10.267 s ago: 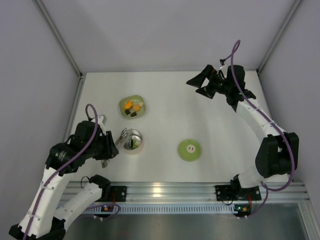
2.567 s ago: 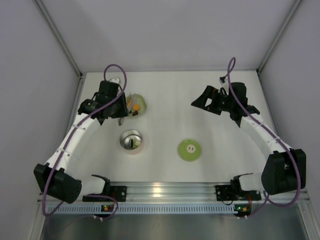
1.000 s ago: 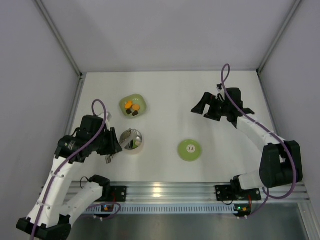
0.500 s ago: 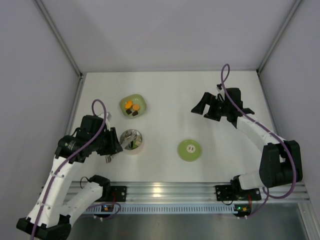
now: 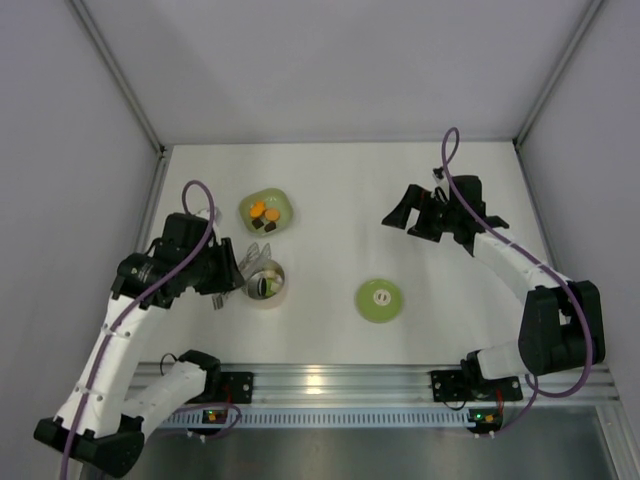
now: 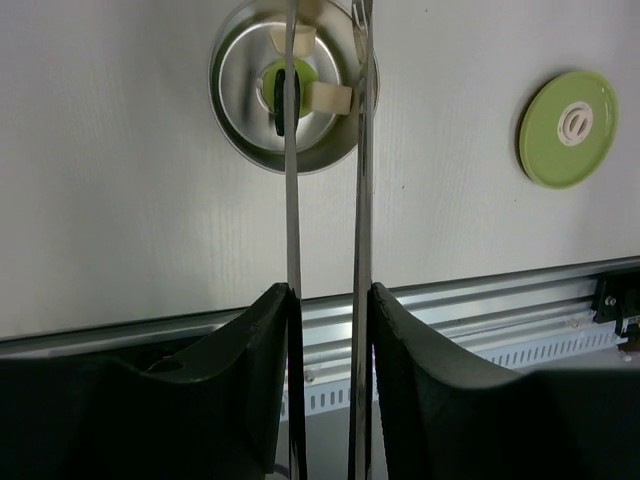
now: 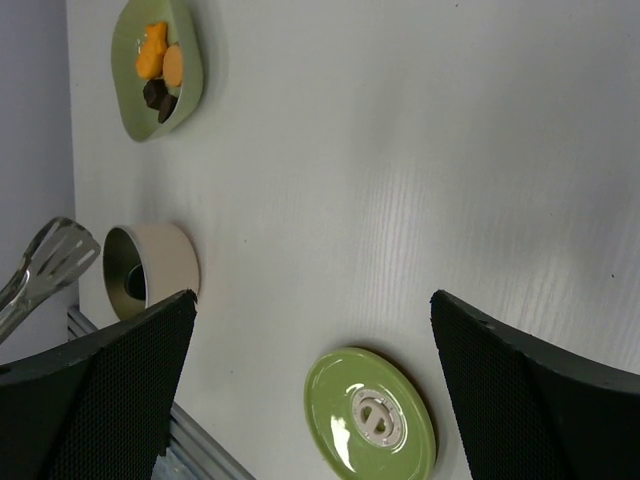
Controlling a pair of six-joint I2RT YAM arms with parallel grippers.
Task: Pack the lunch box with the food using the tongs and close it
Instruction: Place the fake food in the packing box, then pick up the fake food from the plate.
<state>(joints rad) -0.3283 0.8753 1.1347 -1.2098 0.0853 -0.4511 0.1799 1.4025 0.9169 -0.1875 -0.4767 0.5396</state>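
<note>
My left gripper (image 5: 222, 281) (image 6: 328, 295) is shut on the tongs (image 5: 250, 257) (image 6: 290, 200). Their two thin arms are slightly apart and run over the steel lunch box (image 5: 266, 286) (image 6: 240, 120); their tips are cut off at the top of the left wrist view. A yellow-green and a dark piece of food (image 6: 283, 90) lie in the box. More food (image 5: 263, 214) (image 7: 155, 70), orange and dark brown, lies in the pale green dish (image 5: 282, 205) (image 7: 125, 40). The green lid (image 5: 379, 300) (image 7: 340, 400) lies flat to the right. My right gripper (image 5: 402, 215) (image 7: 312, 300) hangs open and empty.
White walls close the table at the back and at both sides. A metal rail (image 5: 330, 380) (image 6: 450, 300) runs along the near edge, just in front of the lunch box. The lid (image 6: 570, 125) lies between the lunch box and the right arm's base.
My left gripper has pulled back, away from the rail. The tongs' tips went from inside the lunch box to over its far-left rim, and their arms spread slightly. The right arm has moved down.
</note>
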